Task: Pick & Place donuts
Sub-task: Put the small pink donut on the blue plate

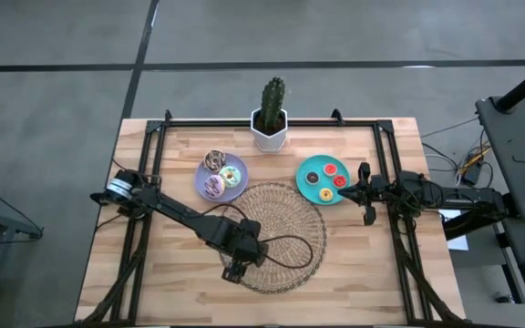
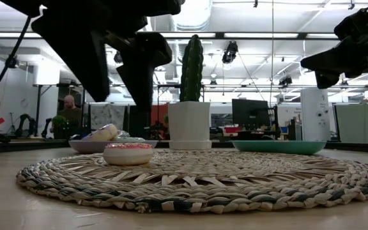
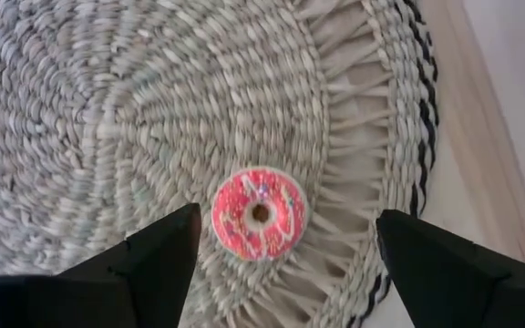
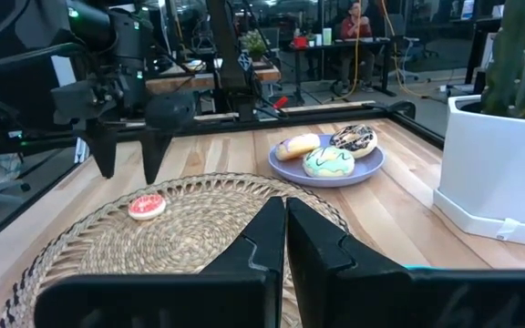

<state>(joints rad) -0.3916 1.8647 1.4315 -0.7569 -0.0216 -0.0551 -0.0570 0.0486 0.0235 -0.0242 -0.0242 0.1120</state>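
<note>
Left gripper [image 3: 285, 241] hangs wide open over the pink-iced toy donut [image 3: 259, 213], at the round woven wicker mat's [image 3: 108, 118] 7 o'clock. Closing off-centre could flick it onto the table. Right gripper [image 4: 285, 228] clenched empty.

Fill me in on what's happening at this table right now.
The left gripper hangs open above the pink donut, which lies on the wicker mat near its edge. Three larger donuts sit on the lavender plate, tiny ones on the teal plate. The right gripper waits shut beside the teal plate.
</note>
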